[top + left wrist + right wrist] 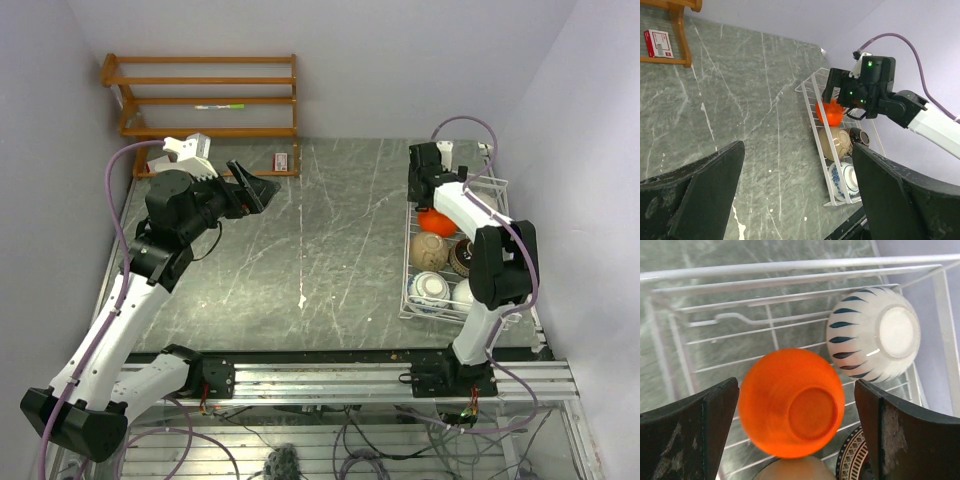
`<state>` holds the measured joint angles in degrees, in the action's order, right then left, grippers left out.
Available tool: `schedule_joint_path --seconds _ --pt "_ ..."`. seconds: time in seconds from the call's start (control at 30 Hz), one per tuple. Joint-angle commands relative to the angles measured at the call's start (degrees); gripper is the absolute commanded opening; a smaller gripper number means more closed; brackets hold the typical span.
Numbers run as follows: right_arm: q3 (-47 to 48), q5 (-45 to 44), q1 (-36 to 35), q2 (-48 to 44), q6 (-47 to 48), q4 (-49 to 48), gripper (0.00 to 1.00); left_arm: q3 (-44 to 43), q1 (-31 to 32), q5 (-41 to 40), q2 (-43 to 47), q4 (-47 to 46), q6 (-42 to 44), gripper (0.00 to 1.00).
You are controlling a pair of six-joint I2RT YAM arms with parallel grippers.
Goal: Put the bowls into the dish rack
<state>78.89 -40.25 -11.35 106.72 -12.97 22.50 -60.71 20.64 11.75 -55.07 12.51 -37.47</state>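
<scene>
The white wire dish rack stands at the table's right side. My right gripper hovers over its far end, open. The orange-red bowl lies upside down below the jaws, touching neither finger, and its outline is blurred. A white bowl with dark blue stripes lies beyond it. The cream bowl, a dark-rimmed patterned bowl, a blue-and-white bowl and a white bowl fill the nearer part of the rack. My left gripper hangs open and empty high over the table's far left.
A brown wooden shelf unit stands against the back wall, with a small red-and-white box on the table beside its foot. A metal rail runs along the near edge. The right wall is close behind the rack.
</scene>
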Motion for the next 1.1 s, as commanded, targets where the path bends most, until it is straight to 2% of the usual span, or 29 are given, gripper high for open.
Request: schedule_joint_path --seconds 0.0,0.17,0.33,0.77,0.87,1.07 --pt "1.01 8.17 -0.95 -4.19 0.15 -0.91 1.00 -2.22 -0.52 -1.13 0.83 -0.10 1.00 0.99" --pt "0.77 15.10 -0.71 -7.16 0.40 -0.84 1.00 -2.76 -0.52 -1.48 0.52 0.68 1.45 0.99" --pt "0.30 18.63 -0.33 -12.12 -1.30 0.94 1.00 -5.15 -0.52 -2.28 -1.80 5.46 3.55 0.99" --pt "-8.16 32.73 -0.58 -32.84 -5.41 0.63 1.00 -10.43 -0.52 -12.00 -1.03 20.70 14.42 0.99" --pt "-10.34 36.12 -1.31 -35.97 -5.82 0.29 1.00 -9.14 -0.53 -13.33 0.51 22.87 17.27 0.99" --pt "-13.41 36.09 -4.08 -38.71 -5.73 1.50 1.00 -2.41 -0.54 -14.22 5.73 21.92 20.67 0.99"
